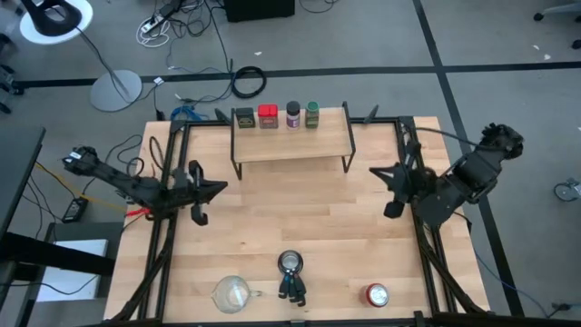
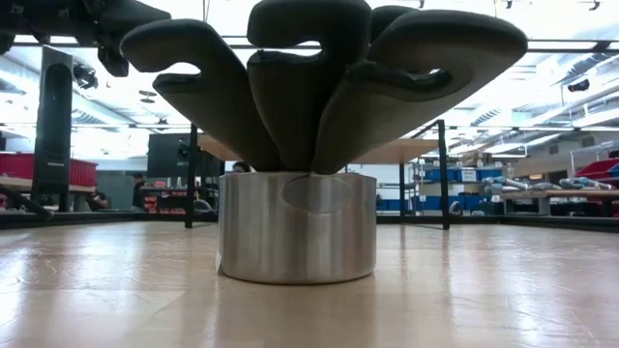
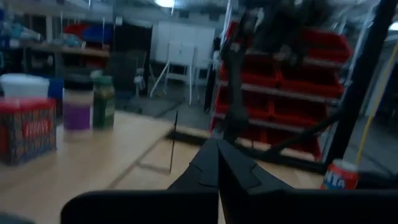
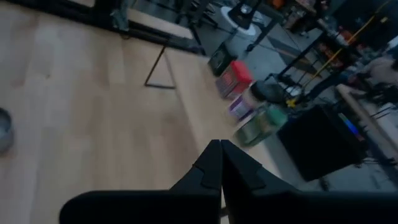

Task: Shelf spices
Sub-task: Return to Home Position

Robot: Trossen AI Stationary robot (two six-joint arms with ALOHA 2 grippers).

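Four spices (image 1: 268,115) line the shelf (image 1: 290,145) at the bench's (image 1: 300,213) far edge. Left fingers (image 3: 202,175) and right fingers (image 4: 208,169) hang clenched, empty, near its sides. Cup (image 1: 231,292), steel pot (image 1: 290,263) and can (image 1: 377,294) line the near edge.

Low view blocked
Metal cup (image 2: 297,227) of dark utensils (image 2: 290,87) hides the spices (image 4: 239,107); right wrist view blurs them.

Olive tin (image 1: 244,117), red tin (image 1: 268,115), purple jar (image 1: 292,114), green jar (image 1: 312,113), atop shelf (image 1: 290,143)
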